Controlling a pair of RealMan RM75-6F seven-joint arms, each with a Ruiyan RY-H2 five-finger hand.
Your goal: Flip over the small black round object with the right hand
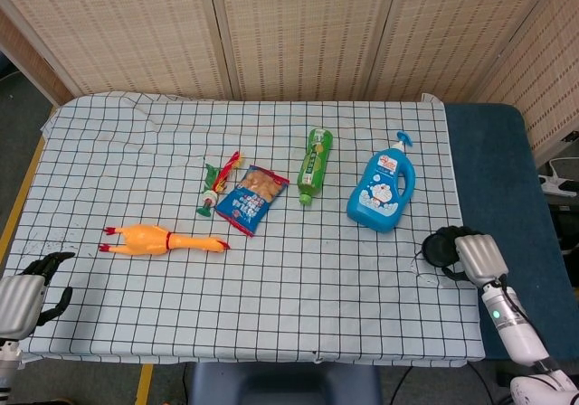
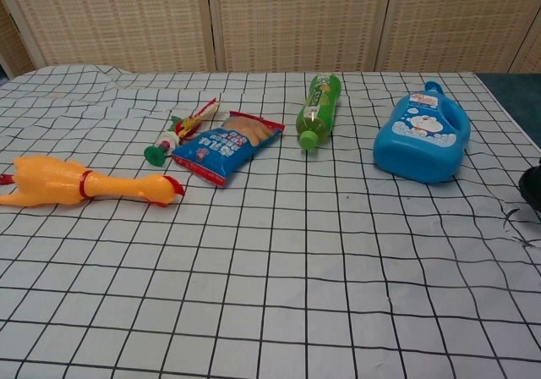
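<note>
A small black round object (image 1: 441, 248) was gripped by the fingers (image 1: 463, 242) of the right hand (image 1: 478, 256) at the right edge of the checked desk (image 1: 271, 306), near a blue bottle (image 1: 382, 192). The left hand (image 1: 25, 295) (fingers apart, nothing held) was seen at the front left corner.

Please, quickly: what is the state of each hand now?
Left hand: open, holding nothing, at the table's near-left corner.
Right hand: holds the small black round object at the table's right edge.
</note>
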